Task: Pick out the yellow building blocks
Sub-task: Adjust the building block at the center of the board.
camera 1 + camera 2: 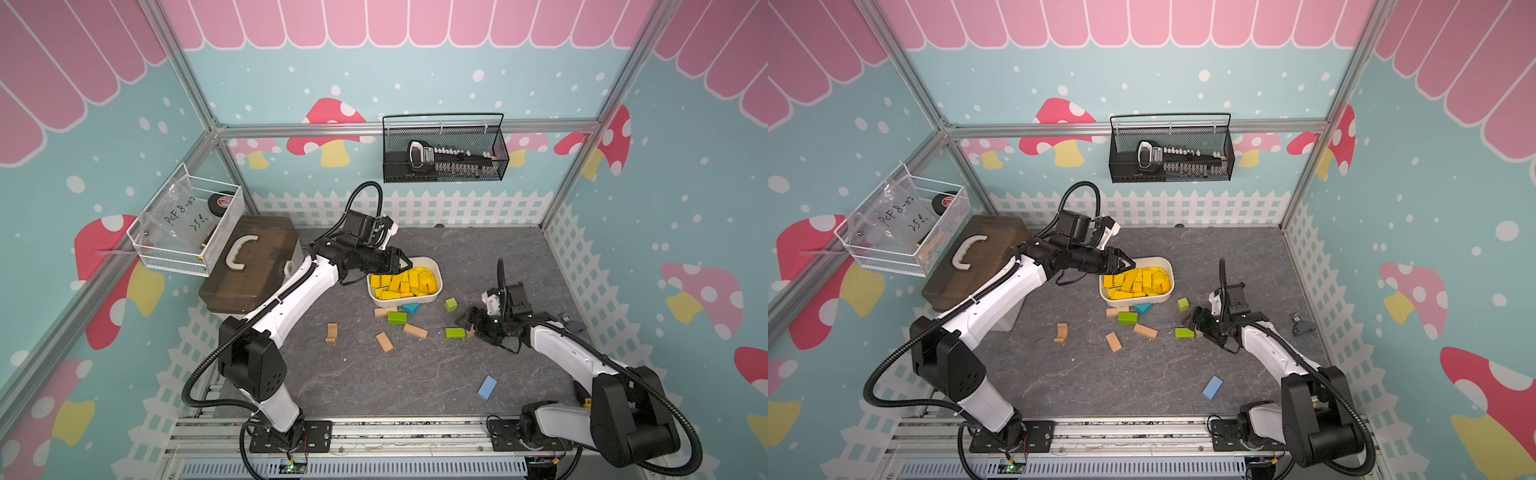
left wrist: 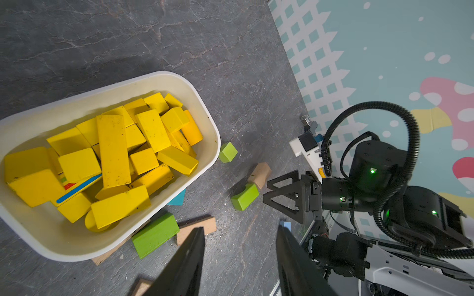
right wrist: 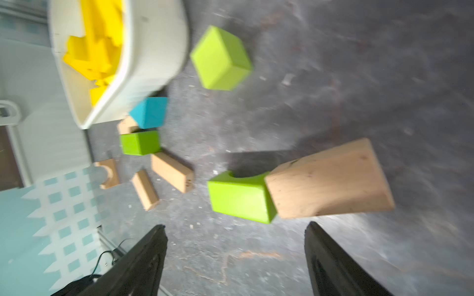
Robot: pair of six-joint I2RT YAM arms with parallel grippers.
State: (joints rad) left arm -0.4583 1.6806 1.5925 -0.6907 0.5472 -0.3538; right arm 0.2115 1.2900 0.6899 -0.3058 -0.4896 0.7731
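In both top views the yellow building blocks (image 1: 405, 282) (image 1: 1140, 282) fill the white tub (image 1: 439, 286). The left gripper (image 1: 409, 264) hangs over the tub's rim on its own side, far nearer than the right gripper (image 1: 465, 320).

Left wrist view: the left gripper (image 2: 239, 230) is part-spread and empty (the pile sits beside it, not between its fingers).

Right wrist view: the right gripper (image 3: 236, 228) is spread wide and empty, facing a green arch block (image 3: 238, 197), with the tub well beyond.
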